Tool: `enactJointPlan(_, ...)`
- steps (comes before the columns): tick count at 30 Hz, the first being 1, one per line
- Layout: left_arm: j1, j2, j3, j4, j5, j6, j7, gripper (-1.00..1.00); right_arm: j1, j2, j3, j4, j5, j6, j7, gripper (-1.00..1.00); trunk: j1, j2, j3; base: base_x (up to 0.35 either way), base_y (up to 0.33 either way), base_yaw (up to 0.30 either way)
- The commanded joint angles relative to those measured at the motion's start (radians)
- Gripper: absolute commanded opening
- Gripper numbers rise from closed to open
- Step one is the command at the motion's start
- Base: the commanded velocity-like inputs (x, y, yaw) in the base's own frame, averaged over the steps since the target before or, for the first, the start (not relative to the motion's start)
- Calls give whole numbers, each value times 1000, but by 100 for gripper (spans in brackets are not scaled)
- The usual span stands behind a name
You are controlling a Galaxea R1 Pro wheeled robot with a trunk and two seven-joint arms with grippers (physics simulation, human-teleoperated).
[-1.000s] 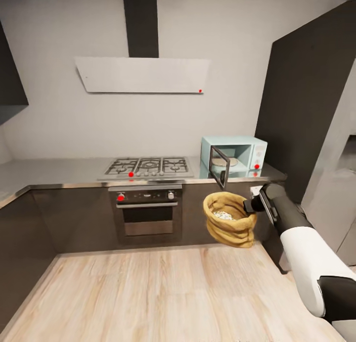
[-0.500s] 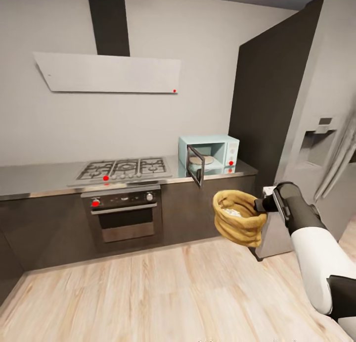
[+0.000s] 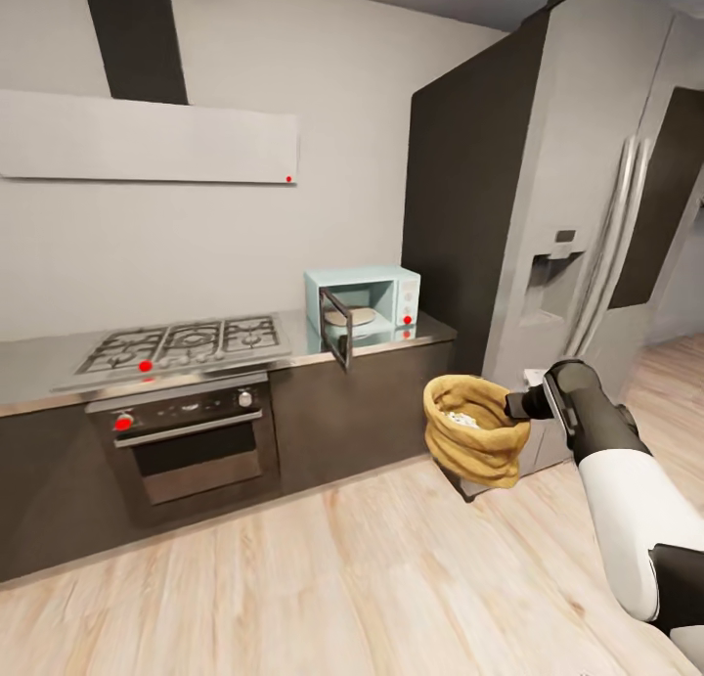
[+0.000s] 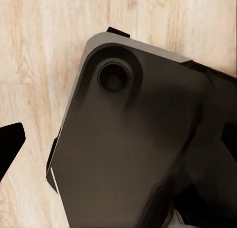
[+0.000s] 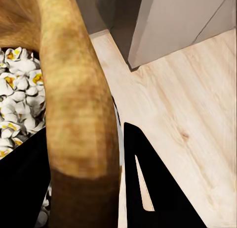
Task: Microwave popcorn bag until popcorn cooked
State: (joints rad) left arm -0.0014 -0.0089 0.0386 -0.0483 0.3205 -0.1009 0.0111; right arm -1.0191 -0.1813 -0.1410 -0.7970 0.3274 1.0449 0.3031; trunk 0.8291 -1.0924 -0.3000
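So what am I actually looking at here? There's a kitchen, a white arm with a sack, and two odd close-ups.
These are renders from a simulator, not real photos. The machine is a wheeled robot with two arms, steered by a person.

The wide picture comes from a camera on its head. The white and black limb is its right arm, and the right gripper is clamped on the rim of the popcorn bag, held in the air above the wooden floor. On the countertop stand a steel hob and the pale blue microwave, its door swung open.

The other two pictures come from cameras near each gripper. The right wrist view looks along the dark fingers pinching the bag's tan rim, with the popcorn inside. The left wrist view looks down at a dark part of the robot over the floor; its gripper's state cannot be told.
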Motion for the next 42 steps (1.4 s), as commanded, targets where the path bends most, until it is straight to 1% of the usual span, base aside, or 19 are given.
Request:
enactJointPlan(1,0,0,3,0,2,0,2,100,0,0,-2,-1,10,2,10,-100,0,-1,-1,241,-195,-191)
enactJointPlan(10,0,0,3,1,6,7,3,100,-1,0,-2,-1,9,2,10,-100,0,-1,-1,266,-219,-20)
enactJointPlan(15,0,0,3,1,6,7,22,100,0,0,-2,-1,9,2,10,-100,0,-1,-1,276,-222,0)
enactJointPlan(21,0,0,3,1,7,7,23,100,0,2,-1,-1,16,2,9,-100,0,-1,-1,276,-222,0)
enactJointPlan(31,0,0,3,1,9,7,23,100,-1,1,-2,-1,15,2,10,-100,0,-1,-1,276,-222,0)
enactJointPlan(35,0,0,5,1,10,7,23,100,1,1,0,-1,23,2,8,-100,0,-1,-1,276,-222,0)
enactJointPlan(42,0,1,9,1,12,3,23,100,0,4,0,-1,15,2,8,-100,0,-1,-1,276,-222,8)
